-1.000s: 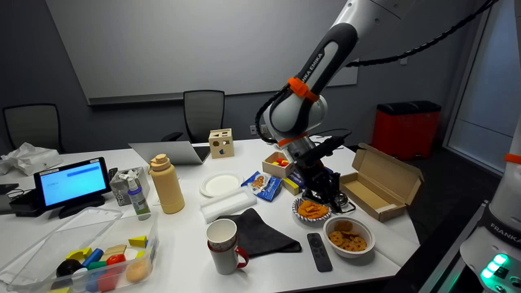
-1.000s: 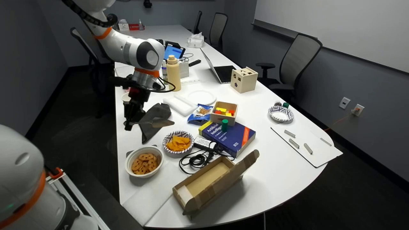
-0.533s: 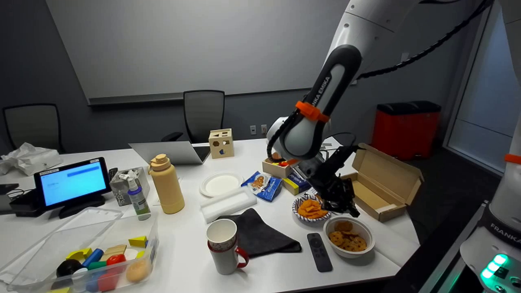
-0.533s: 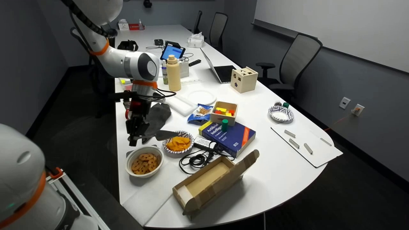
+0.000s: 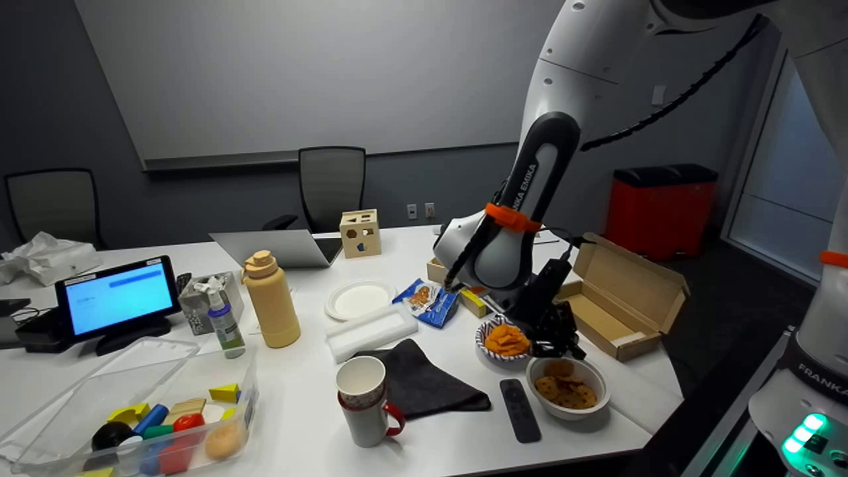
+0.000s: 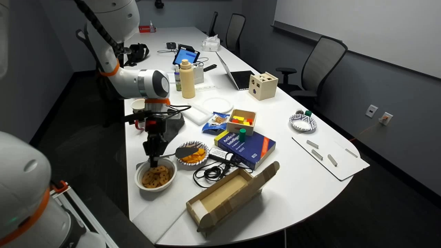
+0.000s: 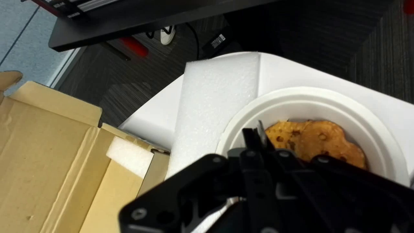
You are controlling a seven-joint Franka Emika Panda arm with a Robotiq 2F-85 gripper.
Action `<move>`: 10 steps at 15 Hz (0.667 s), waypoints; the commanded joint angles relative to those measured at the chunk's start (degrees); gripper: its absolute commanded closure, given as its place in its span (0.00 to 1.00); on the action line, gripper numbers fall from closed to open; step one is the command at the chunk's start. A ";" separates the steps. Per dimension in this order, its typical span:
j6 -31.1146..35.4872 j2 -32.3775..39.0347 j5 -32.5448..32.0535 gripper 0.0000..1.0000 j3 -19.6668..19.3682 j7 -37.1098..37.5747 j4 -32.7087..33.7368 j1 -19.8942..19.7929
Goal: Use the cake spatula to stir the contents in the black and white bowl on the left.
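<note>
The black and white patterned bowl (image 5: pixel 488 352) holds orange chips (image 5: pixel 507 340); this bowl (image 6: pixel 191 163) shows in both exterior views. My gripper (image 6: pixel 154 162) is shut on the cake spatula's handle, just above the white bowl beside it. The spatula's dark blade (image 6: pixel 186 152) reaches sideways over the patterned bowl, above the chips; whether it touches them I cannot tell. In the wrist view the gripper (image 7: pixel 257 139) hides most of the spatula; a metal sliver of the spatula (image 7: pixel 261 132) shows between the fingertips. The patterned bowl is out of the wrist view.
The white bowl (image 7: pixel 310 92) with round brown crackers stands under the gripper. An open cardboard box (image 6: pixel 224 193), a cable coil (image 6: pixel 212 172) and a blue book (image 6: pixel 249 148) lie beyond the patterned bowl. A dark cloth (image 5: pixel 424 384), a remote (image 5: pixel 520 411) and stacked mugs (image 5: pixel 364 404) stand nearby.
My gripper has moved down and towards the white bowl, the spatula still in it. The blade has gone from over the dark cloth to over the patterned bowl.
</note>
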 commanded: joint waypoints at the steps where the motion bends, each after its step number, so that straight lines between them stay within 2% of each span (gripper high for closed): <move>1: 1.21 3.36 -3.71 0.99 -1.80 2.79 2.64 1.25; 5: 2.29 5.74 -4.87 0.99 -2.59 4.09 4.46 1.58; 6: 2.27 5.76 -4.64 0.71 -2.57 4.21 4.59 1.71; 7: 2.32 5.90 -4.53 0.71 -2.52 4.34 4.79 1.88; 10: 2.36 5.86 -4.06 0.50 -2.26 4.24 5.20 2.08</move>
